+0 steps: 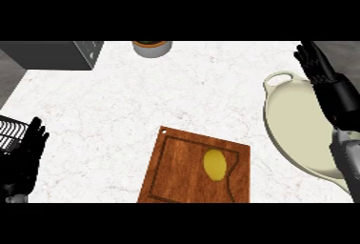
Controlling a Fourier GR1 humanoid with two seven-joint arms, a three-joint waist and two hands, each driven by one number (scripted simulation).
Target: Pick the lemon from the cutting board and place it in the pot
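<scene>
- The cutting board (175, 167) lies on the counter (105, 105), at the middle of its near edge.
- The lemon (215, 164) lies on the cutting board, toward its right side.
- The pot (295, 119) stands to the right of the board, apart from it.
- The right hand (316, 59) is above the pot's far rim.
- The left hand (28, 143) rests at the left edge, beside a rack (10, 131).
- A box (53, 55) stands far left at the back, with a round container (151, 47) to its right.
</scene>
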